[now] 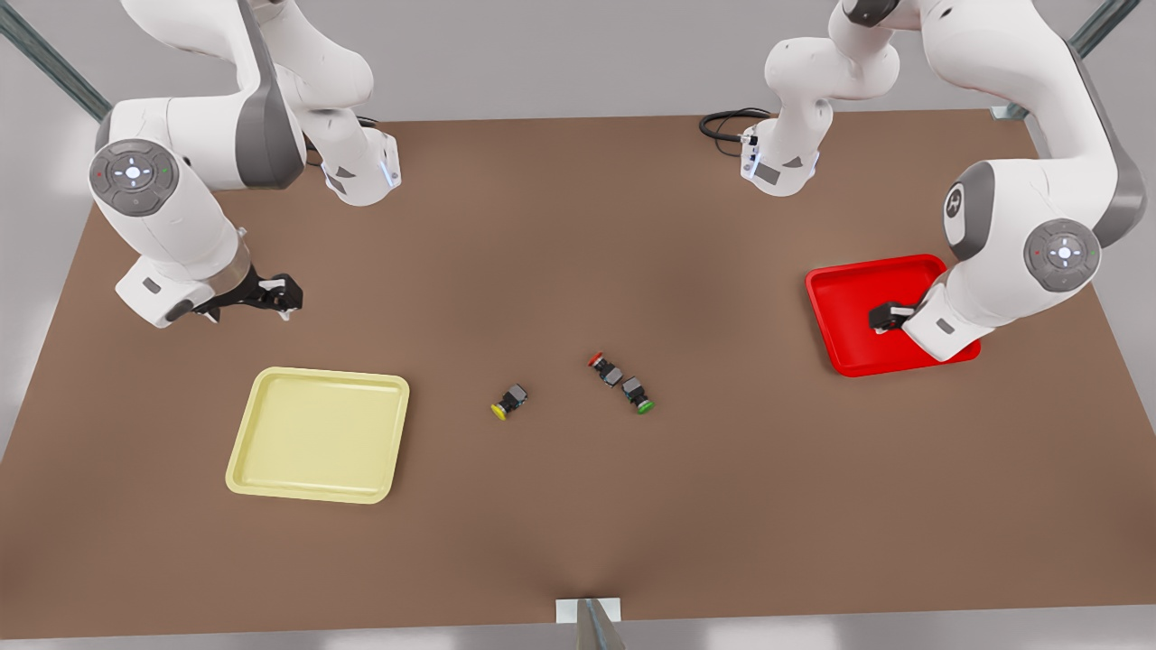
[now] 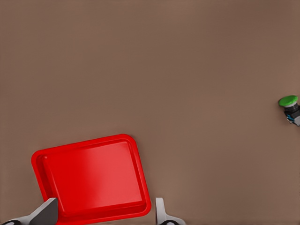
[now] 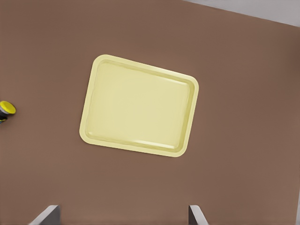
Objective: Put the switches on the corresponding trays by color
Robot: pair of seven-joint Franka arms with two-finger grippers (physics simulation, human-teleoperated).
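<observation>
Left gripper (image 1: 890, 318): above the red tray (image 1: 840, 311), fingers (image 2: 46, 212) spread, holding nothing.
Right gripper (image 1: 282, 298): hangs behind the yellow tray (image 1: 318, 434), fingers (image 3: 47, 214) spread, holding nothing.
Yellow switch (image 1: 509, 400): on the brown table (image 1: 578, 226) mid-scene, lying on its side, cap toward the yellow tray.
Red switch (image 1: 605, 367): lying, cap away from the green switch (image 1: 638, 394); bodies nearly end to end along one diagonal.

A matte brown worktop (image 1: 578, 506) spans the frame (evenly lit), pale grey wall behind, with 2 metal struts (image 1: 50, 59) in the upper corners.
</observation>
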